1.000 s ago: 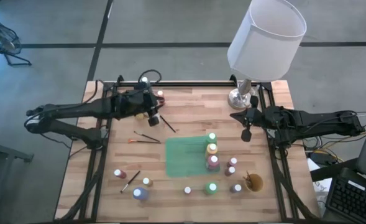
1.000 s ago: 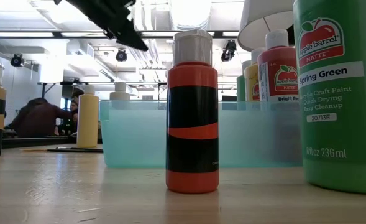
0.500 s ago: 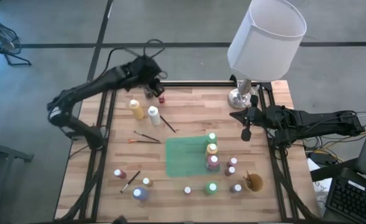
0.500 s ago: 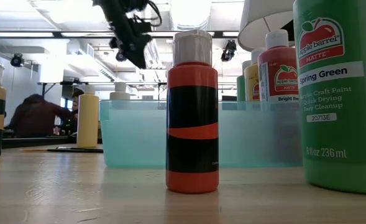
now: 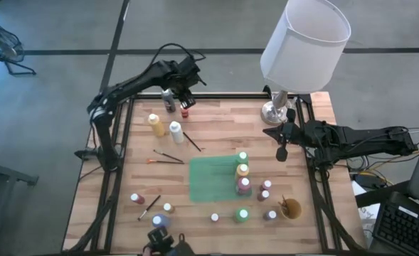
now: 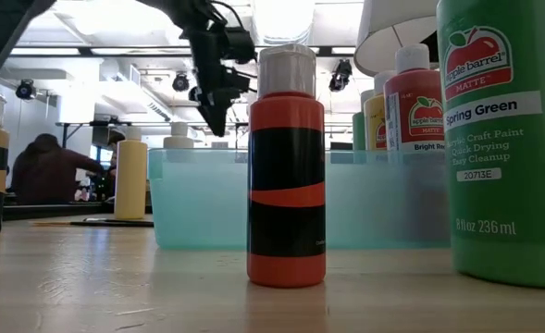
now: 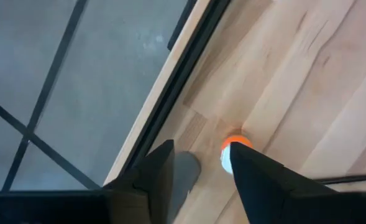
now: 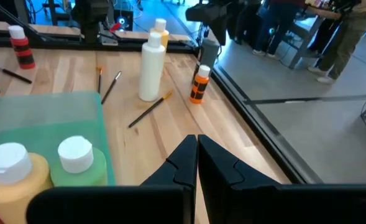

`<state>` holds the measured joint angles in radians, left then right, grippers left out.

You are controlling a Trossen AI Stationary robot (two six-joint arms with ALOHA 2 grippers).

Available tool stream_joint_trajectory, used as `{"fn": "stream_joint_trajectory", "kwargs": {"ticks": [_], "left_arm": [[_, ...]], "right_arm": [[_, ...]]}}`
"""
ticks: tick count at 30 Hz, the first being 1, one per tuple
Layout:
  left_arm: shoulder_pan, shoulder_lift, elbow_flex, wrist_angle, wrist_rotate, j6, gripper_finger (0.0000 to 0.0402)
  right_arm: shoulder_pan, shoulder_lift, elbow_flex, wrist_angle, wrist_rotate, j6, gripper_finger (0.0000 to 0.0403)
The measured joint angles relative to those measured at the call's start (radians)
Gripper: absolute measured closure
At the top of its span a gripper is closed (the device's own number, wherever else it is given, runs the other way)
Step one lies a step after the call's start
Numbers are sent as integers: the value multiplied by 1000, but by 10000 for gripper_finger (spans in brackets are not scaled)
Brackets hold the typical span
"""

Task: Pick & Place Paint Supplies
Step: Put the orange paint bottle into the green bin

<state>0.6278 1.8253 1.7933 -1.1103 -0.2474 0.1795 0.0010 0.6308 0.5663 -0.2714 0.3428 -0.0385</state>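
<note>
Paint bottles and thin brushes (image 5: 168, 156) lie scattered over the wooden table. My left gripper (image 5: 183, 91) hangs open at the far edge, pointing steeply down. In the left wrist view its fingers (image 7: 198, 177) stand above a grey bottle (image 7: 186, 171) that shows between them, with an orange white-capped bottle (image 7: 232, 152) beside one finger. Both bottles stand upright at the far edge, the grey bottle (image 5: 168, 101) left of the orange bottle (image 5: 184, 112). A yellow bottle (image 5: 154, 124) and a white bottle (image 5: 175, 129) stand just nearer. My right gripper (image 5: 282, 151) waits shut at the right side.
A green mat (image 5: 213, 178) at mid-table carries three bottles along its right side (image 5: 242, 171). More bottles and a tan cup (image 5: 291, 208) stand near the front. A lamp (image 5: 305, 43) stands at the far right corner. Close to the low camera are an orange bottle (image 6: 286, 166) and a green bottle (image 6: 503, 139).
My left arm has swung from above the yellow and white bottles toward the table's far edge and a little right, and its gripper has tipped from near level to steeply downward. The yellow and white bottles, hidden under the arm before, now show.
</note>
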Motion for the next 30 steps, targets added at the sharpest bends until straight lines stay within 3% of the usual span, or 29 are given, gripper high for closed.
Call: {"fn": "stream_joint_trajectory", "kwargs": {"ticks": [9, 21, 30], "left_arm": [[37, 47, 20, -64, 10, -24, 169], [38, 119, 19, -128, 140, -1, 168], [38, 150, 18, -155, 160, -2, 168]], "right_arm": [[0, 0, 0, -33, 0, 13, 394], [0, 0, 0, -36, 0, 13, 394], [0, 0, 0, -40, 0, 13, 394]]}}
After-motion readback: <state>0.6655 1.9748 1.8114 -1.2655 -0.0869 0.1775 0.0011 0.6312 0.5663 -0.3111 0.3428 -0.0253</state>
